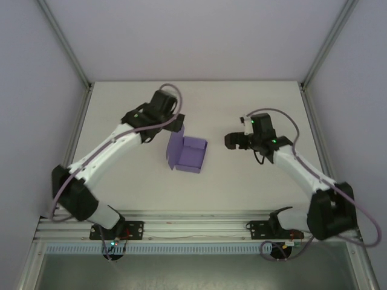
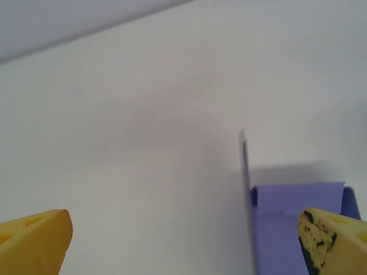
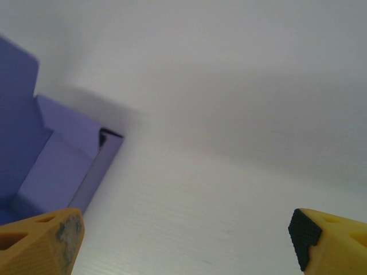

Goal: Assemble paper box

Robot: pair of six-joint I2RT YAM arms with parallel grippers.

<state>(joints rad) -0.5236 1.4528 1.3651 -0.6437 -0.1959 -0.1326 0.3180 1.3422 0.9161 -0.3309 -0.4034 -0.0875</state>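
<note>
From the top external camera, the paper box (image 1: pixel 188 154) is seen lying near the middle of the white table (image 1: pixel 242 193), between the two arms. It is shown as a small open purple tray with one tall flap raised on the side facing the left arm. The left gripper (image 1: pixel 175 126) is found just beside that flap, at its far end; whether it touches the card cannot be told. The right gripper (image 1: pixel 233 141) is held apart from the box's other side, with bare table between. How the jaws stand is not made clear from this height.

From the left wrist camera, the left gripper (image 2: pixel 183 246) is shown with its jaws spread wide and nothing between them. Its yellow fingers (image 2: pixel 34 239) are seen at the two lower corners. The paper box (image 2: pixel 287 229) is placed low at the picture's right, and the raised flap is seen edge-on as a thin upright line, a detail not given from above.

From the right wrist camera, the right gripper (image 3: pixel 183 243) is likewise shown spread wide, with only table between the jaws. The paper box (image 3: pixel 57 166) is seen at the picture's left, its inner floor, a low wall and a small dark gap at one corner being revealed.
</note>
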